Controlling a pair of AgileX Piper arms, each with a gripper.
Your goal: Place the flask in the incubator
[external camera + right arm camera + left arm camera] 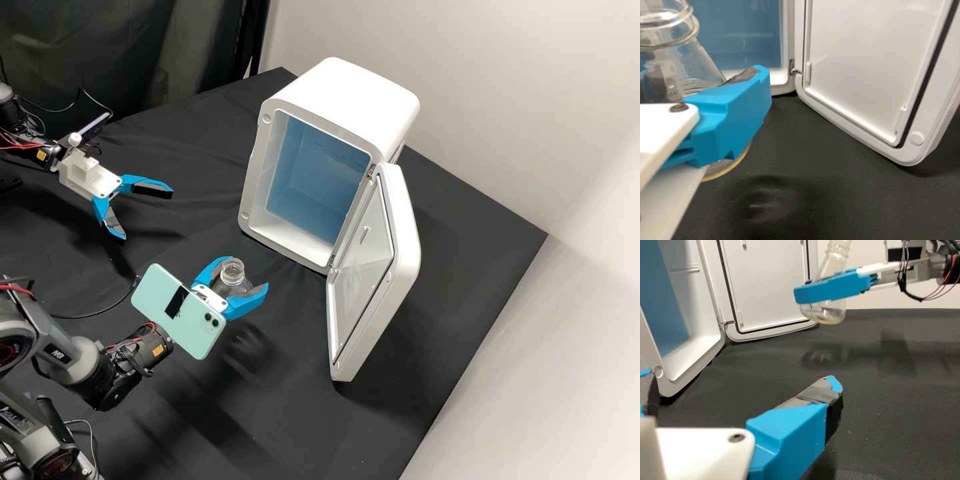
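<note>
**A:** Where is the clear glass conical flask [233, 273]?

**B:** It is pinched across its sloping body by the two blue fingers of the right gripper [247, 275]. That puts it just in front of the white box-shaped incubator with the pale blue interior [347, 100] and near its white hinged door [390, 260], which stands swung wide.

**A:** Is it resting on the black bench [467, 227]?

**B:** The high view looks down into the flask's mouth, so I cannot tell from there. The left wrist view sees it side-on: the base is held clear of the bench, with a shadow below and a faint yellowish tint at the bottom.

**A:** And the right wrist view?

**B:** Up close it shows printed graduation marks on the glass, one finger [730, 110] pressed against the cone, and the door's inner face and hinge.

**A:** The left gripper [146, 213]?

**B:** In the high view it hangs over the bench well apart from the flask, fingers spread wide, holding nothing. A mint-green phone [177, 310] sits behind the right gripper.
</note>
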